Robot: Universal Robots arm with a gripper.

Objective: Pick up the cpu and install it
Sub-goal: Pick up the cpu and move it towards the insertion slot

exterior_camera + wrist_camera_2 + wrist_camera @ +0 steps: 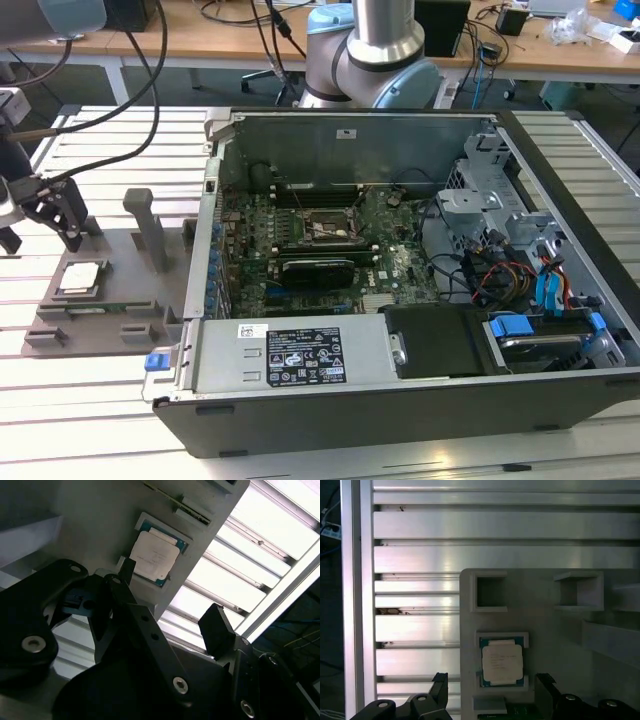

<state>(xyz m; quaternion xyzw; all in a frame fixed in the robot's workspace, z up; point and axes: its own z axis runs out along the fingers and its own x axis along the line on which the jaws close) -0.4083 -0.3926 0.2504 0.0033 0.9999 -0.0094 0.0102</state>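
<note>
Gripper (pixel 172 597): fingers apart, nothing held. It hangs above the tray (pixel 120 250), a fingertip to either side of the cpu (pixel 502 661), not touching. Cpu lies flat in its pocket near the tray's edge on the exterior view's left. Tray sits on the slatted table (pixel 100 400), beside the open case (pixel 400 410).

Step, as judged: approach for the pick; socket (pixel 325 228) looks vacant. Pick calls for a level descent, fingers on opposite chip edges.

Print on cpu lid and case label: not legible.

The cpu (pixel 502 664) has a matt, pale silvery metal lid over a green board edge. Its tray (pixel 545 595) is smooth, matt grey plastic; the slatted table (pixel 470 555) is bare metal with a bright sheen, and the gripper (pixel 491 677) matt black.
</note>
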